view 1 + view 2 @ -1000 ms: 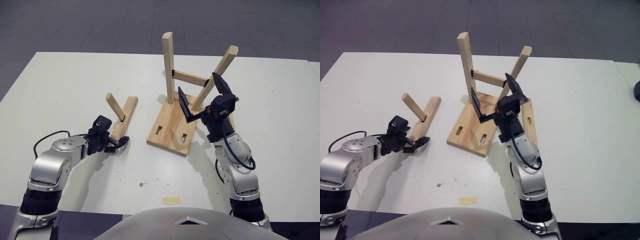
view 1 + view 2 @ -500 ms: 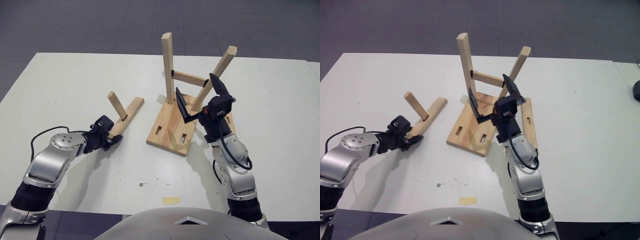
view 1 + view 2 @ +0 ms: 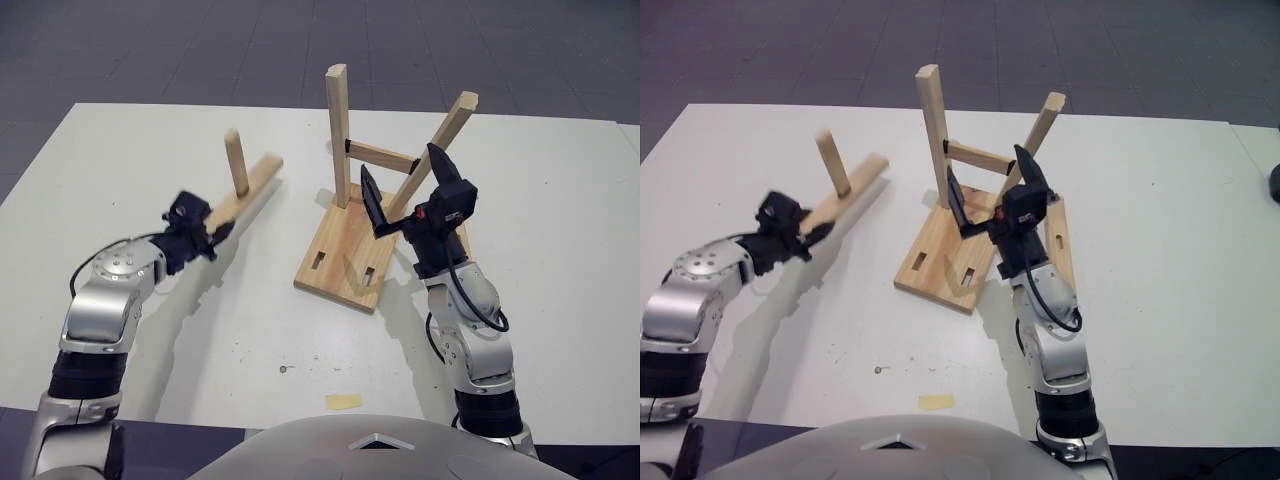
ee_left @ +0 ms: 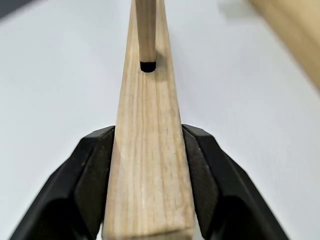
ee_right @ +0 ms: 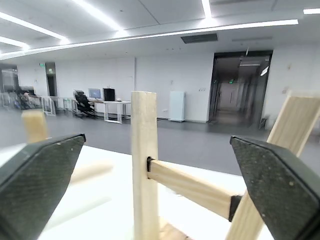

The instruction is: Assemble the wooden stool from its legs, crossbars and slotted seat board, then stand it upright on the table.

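Observation:
My left gripper (image 3: 207, 234) is shut on one end of a loose wooden leg (image 3: 245, 190). The leg is lifted off the table, and a short crossbar (image 3: 236, 160) sticks up from it. In the left wrist view the fingers (image 4: 95, 170) clamp both sides of that leg (image 4: 147, 145). The slotted seat board (image 3: 340, 250) lies flat. An upright leg (image 3: 337, 130) and a slanted leg (image 3: 440, 140) stand in it, joined by a crossbar (image 3: 380, 155). My right gripper (image 3: 407, 182) is open just in front of this pair, touching nothing. The right wrist view shows the upright leg (image 5: 144, 165) between its pads (image 5: 35, 180).
Another leg (image 3: 1062, 225) lies along the board's right edge behind my right arm. A scrap of yellow tape (image 3: 343, 401) sits near the table's front edge. White table surface (image 3: 130, 150) spreads to the left and behind the stool parts.
My left arm has lifted the loose leg off the table and carried it up and away from me. The right gripper has stayed open by the standing legs, shifting only slightly.

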Tool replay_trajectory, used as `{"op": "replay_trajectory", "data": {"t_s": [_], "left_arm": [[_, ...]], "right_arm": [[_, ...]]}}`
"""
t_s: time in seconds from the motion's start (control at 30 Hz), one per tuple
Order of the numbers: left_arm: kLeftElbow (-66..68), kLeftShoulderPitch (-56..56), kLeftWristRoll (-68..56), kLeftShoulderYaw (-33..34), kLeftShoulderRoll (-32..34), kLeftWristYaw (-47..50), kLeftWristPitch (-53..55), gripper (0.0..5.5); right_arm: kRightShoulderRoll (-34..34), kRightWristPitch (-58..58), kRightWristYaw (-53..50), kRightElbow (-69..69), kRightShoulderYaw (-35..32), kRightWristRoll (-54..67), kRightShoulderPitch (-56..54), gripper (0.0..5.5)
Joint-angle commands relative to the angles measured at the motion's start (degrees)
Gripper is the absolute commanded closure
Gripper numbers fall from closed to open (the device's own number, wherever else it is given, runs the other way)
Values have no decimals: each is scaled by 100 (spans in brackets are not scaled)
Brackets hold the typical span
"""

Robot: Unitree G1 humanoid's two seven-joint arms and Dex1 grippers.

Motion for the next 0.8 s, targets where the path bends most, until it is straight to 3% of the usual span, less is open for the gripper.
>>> {"op": "replay_trajectory", "data": {"t_s": [0.03,0.27,0.47,0.73,0.8], "left_arm": [[-261,-572,80,197,-404,294,-843,346],[-812,-754,361,-82,-469,77,-1654,346],[-1355,-874,-14,-390,-279,-829,-1728,346],[-1367,-529,-74,-951,-174,-1726,-1847,346],[-1388,-477,-31,-1075,-177,-1834,-1873,346]], "right_arm": [[29,1003,123,-329,-621,1668,-539,10],[-24,1841,-475,-494,-1692,4181,-1443,10],[-333,2223,-877,-375,-2155,6371,-1800,10],[-394,2182,-994,1,-1883,6499,-1980,10],[-326,2153,-987,33,-1768,6440,-1959,40]]}}
